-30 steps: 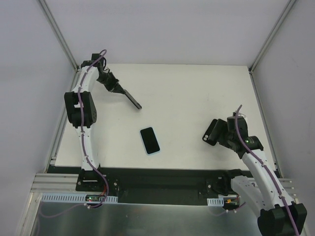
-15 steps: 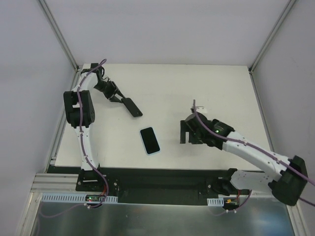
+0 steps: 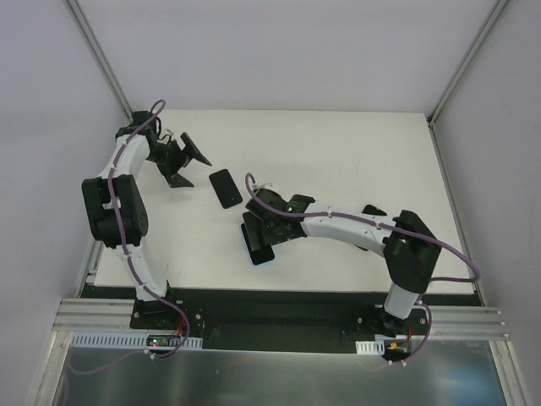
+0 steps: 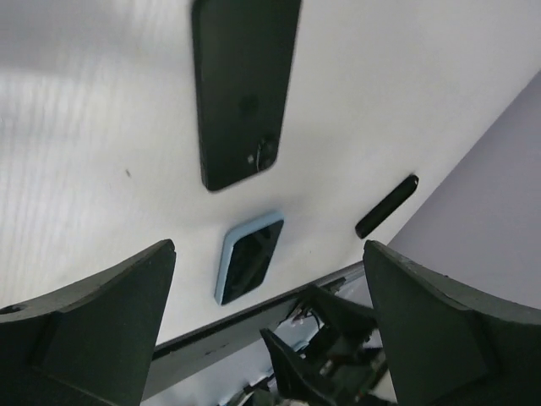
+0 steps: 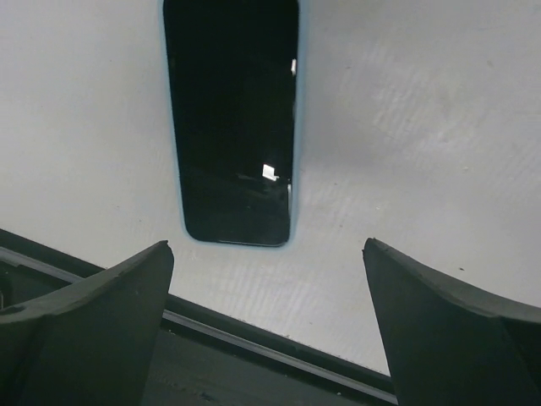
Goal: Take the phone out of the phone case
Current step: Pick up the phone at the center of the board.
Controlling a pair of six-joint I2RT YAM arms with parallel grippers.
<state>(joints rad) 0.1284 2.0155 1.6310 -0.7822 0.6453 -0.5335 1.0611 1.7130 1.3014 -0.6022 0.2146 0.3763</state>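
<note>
A dark-screened phone [image 5: 232, 118] lies flat in a light blue phone case [image 3: 260, 256] near the table's front edge. My right gripper [image 3: 258, 230] hangs open just above it, and in the right wrist view the right gripper [image 5: 266, 245] has nothing between its fingers. A black flat slab [image 3: 226, 188] with a camera lens on its upper face [image 4: 241, 85] lies on the table further back. Whether it is a phone or a case I cannot tell. My left gripper [image 3: 188, 163] stands open and empty to the slab's left. The blue case [image 4: 248, 258] also shows in the left wrist view.
The right arm [image 3: 355, 227] stretches low across the front half of the white table [image 3: 355, 152]. A black rail [image 5: 254, 338] runs along the near edge just beyond the cased phone. Metal frame posts [image 3: 101, 59] stand at the back corners.
My left gripper has opened and let go of the black slab, which now lies on the table, and has drawn back left. My right arm has swung in from the right over the cased phone.
</note>
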